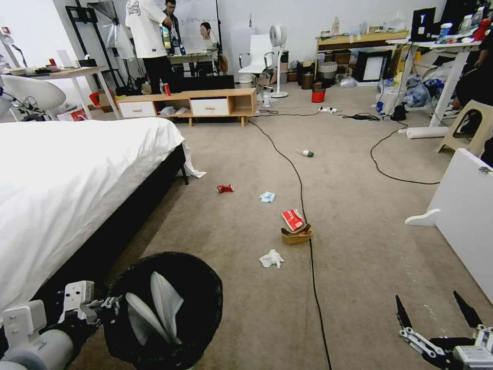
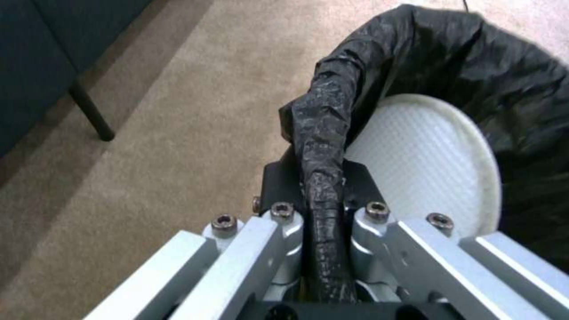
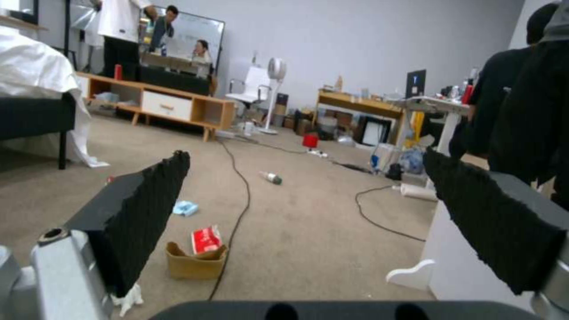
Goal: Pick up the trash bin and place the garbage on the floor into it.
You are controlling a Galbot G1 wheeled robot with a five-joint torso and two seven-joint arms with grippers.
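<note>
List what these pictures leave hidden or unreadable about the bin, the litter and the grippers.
- Round black wire-mesh trash bin: base cut off by the head view's bottom edge.
- Brown cardboard tray: contents hidden by the red-white snack packet.
- Left gripper: fingertips hidden behind the black liner it clamps.
- Clear green-capped bottle: label too small.

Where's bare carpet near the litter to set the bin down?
Bare carpet lies between the trash bin, clamped at its rim by the left tool, and the white tissue. More lies right of the black cable, ahead of the open right tool. It is crowded where the snack packet and brown cardboard tray touch the cable.
</note>
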